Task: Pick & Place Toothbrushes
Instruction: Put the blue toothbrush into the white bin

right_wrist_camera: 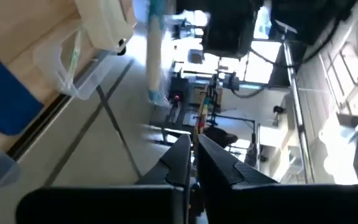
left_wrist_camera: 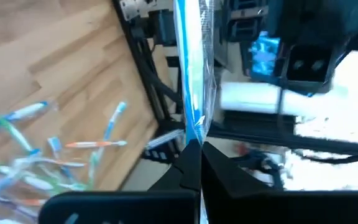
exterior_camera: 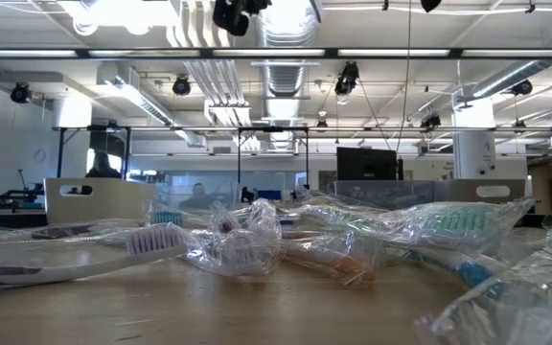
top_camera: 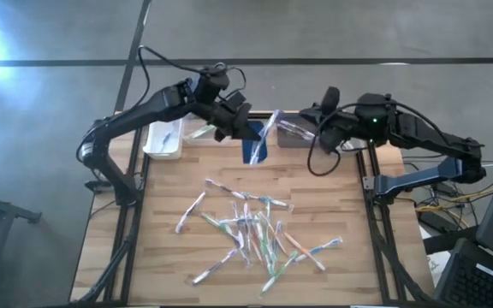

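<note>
Handover step, probably: left hand point(top_camera: 248, 130) pinches a wrapped toothbrush point(top_camera: 266, 133) above the tabletop's point(top_camera: 169, 257) far edge; right hand point(top_camera: 311, 120) nearly shut, seemingly empty, must take or bin it.

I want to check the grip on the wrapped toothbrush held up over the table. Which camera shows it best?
The left wrist view: the wrapped toothbrush fills the frame, pinched in the shut left hand. The high view shows it small between both arms. The right wrist view catches only a blurred length. The low view misses it, showing just the pile.
</note>
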You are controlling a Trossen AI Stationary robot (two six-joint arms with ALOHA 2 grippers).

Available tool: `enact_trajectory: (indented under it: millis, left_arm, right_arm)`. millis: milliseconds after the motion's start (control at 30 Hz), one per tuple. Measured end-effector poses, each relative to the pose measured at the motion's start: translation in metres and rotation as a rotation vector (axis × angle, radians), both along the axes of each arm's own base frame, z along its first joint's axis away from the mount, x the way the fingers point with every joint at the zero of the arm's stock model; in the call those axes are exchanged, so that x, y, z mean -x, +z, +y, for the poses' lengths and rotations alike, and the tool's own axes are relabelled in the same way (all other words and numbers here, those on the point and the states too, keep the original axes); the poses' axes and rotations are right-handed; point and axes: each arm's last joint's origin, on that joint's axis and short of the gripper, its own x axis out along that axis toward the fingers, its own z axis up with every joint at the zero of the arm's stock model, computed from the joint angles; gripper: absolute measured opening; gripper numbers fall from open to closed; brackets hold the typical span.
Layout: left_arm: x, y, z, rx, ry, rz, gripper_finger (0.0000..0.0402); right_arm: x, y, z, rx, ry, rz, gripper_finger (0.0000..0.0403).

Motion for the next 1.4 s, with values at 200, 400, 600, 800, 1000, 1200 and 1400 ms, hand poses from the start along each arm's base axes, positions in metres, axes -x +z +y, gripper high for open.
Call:
enact_trajectory:
  millis: [200,400,600,800,1000,1200,1400]
  left_arm:
    - [-0.015,-0.005,0.012,0.125,-0.026,-0.037,0.0000]
    - [-0.022,-0.005,0.017,0.136,-0.039,-0.080,0.0000]
    - [-0.025,0.000,0.019,0.120,-0.042,-0.144,0.0000]
    - [-0.025,0.003,0.020,0.116,-0.042,-0.170,0.0000]
    - [-0.025,0.003,0.019,0.119,-0.060,-0.175,0.0000]
    - [-0.025,0.005,0.019,0.118,-0.086,-0.190,0.0000]
    - [-0.025,0.005,0.019,0.112,-0.088,-0.192,0.0000]
  right_arm:
    - [-0.009,-0.005,0.003,-0.005,0.046,0.028,0.0082]
    - [-0.014,-0.004,0.003,-0.021,0.047,-0.006,0.0153]
    - [-0.023,-0.009,0.001,-0.028,0.046,0.018,0.0204]
    - [-0.037,-0.013,-0.002,-0.052,0.004,-0.018,0.0215]
    - [-0.047,-0.013,-0.005,-0.043,-0.033,-0.061,0.0189]
    - [-0.054,-0.021,-0.012,-0.041,-0.087,-0.025,0.0138]
    - [-0.053,-0.021,-0.015,-0.024,-0.151,-0.023,0.0066]
